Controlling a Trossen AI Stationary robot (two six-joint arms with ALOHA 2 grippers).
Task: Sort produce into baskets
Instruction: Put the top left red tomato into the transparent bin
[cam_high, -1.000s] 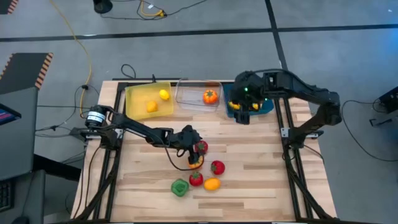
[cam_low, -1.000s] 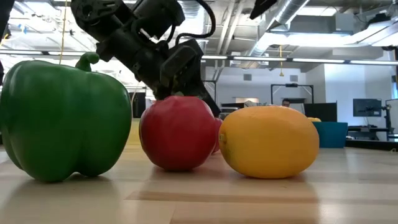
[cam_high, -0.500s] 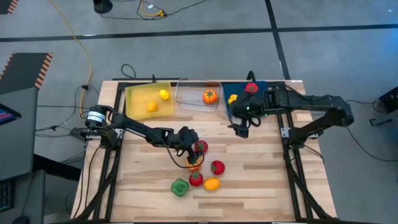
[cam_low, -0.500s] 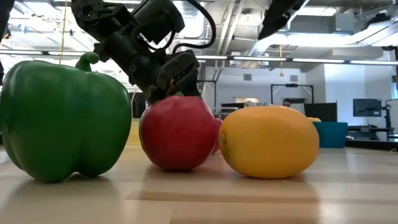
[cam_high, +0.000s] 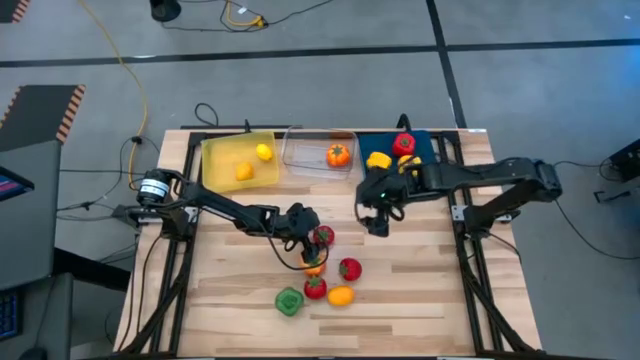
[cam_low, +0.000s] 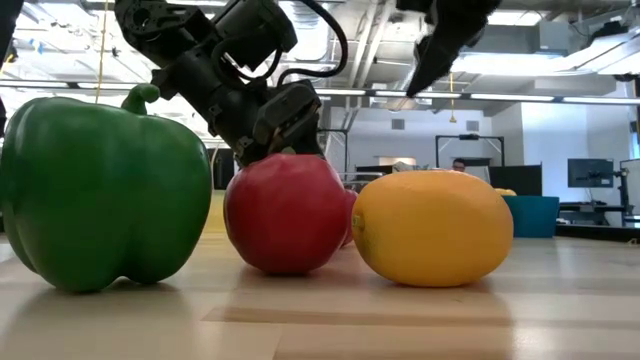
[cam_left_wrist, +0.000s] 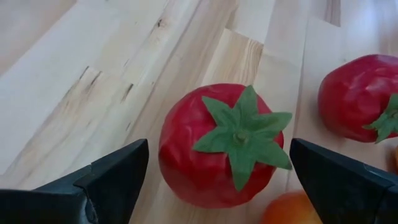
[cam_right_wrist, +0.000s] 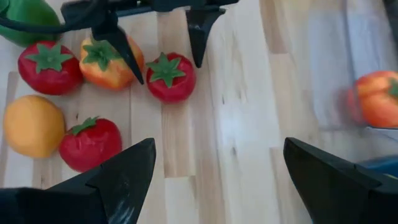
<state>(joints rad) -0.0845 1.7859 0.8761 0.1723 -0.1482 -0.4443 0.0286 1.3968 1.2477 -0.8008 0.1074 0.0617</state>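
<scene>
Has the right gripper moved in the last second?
Yes. The right gripper, open and empty, has pulled off the blue plastic bin toward the table's middle.

A pale wooden tabletop (cam_high: 410, 280) of butcher-block planks stands on a grey floor (cam_high: 300, 80), where a yellow cable (cam_high: 128, 75) trails; beyond it, ceiling ducts (cam_low: 470, 20) and a distant monitor (cam_low: 587, 172) fill the workshop.

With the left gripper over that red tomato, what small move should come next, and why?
Probably lower the left gripper a little and close it. Its jaws stand open on either side of the red tomato, which sits free on the table, not yet gripped. The right gripper hangs open and empty near the blue basket.
</scene>
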